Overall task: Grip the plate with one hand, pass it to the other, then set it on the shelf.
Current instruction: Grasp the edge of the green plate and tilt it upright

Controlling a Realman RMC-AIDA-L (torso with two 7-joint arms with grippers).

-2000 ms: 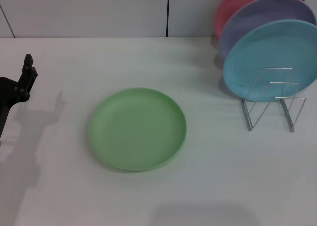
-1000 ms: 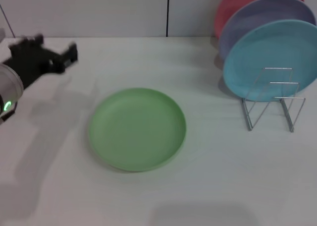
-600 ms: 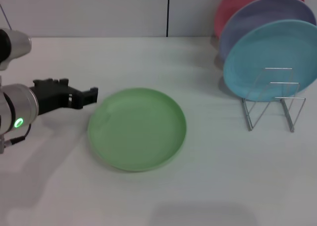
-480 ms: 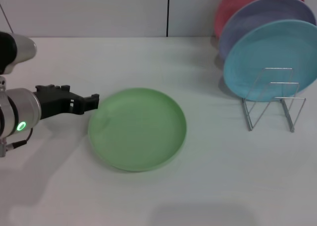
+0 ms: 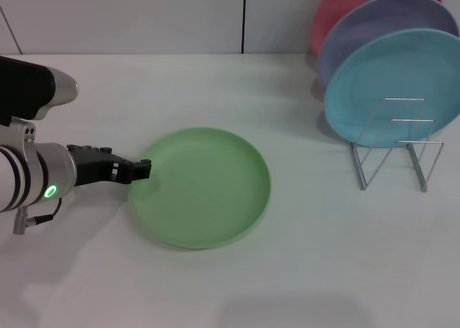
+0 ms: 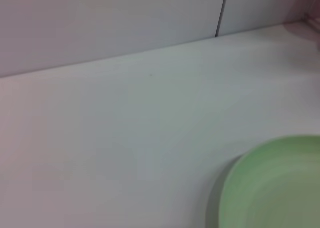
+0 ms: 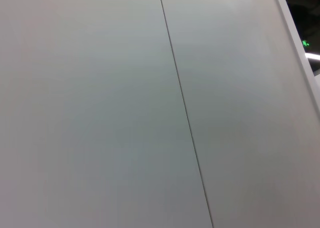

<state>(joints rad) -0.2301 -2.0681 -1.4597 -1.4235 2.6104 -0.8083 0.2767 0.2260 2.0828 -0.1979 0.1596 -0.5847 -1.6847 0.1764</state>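
Lowered, left pincer (image 5: 142, 169) reaches green plate (image 5: 205, 191); rack (image 5: 397, 142) holds three.

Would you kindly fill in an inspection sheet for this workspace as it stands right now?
Surface: white table, plain.
Job's things: green plate lying flat; wire shelf toward the right, front slots unfilled.
Clutter: sky-blue plate, lavender plate and pink plate standing at the shelf.
Grippers: left end effector at the green plate's left rim; contact unclear. Right end effector not in view.
Cables: thin cable under left arm.
Surroundings: grey panelled wall.
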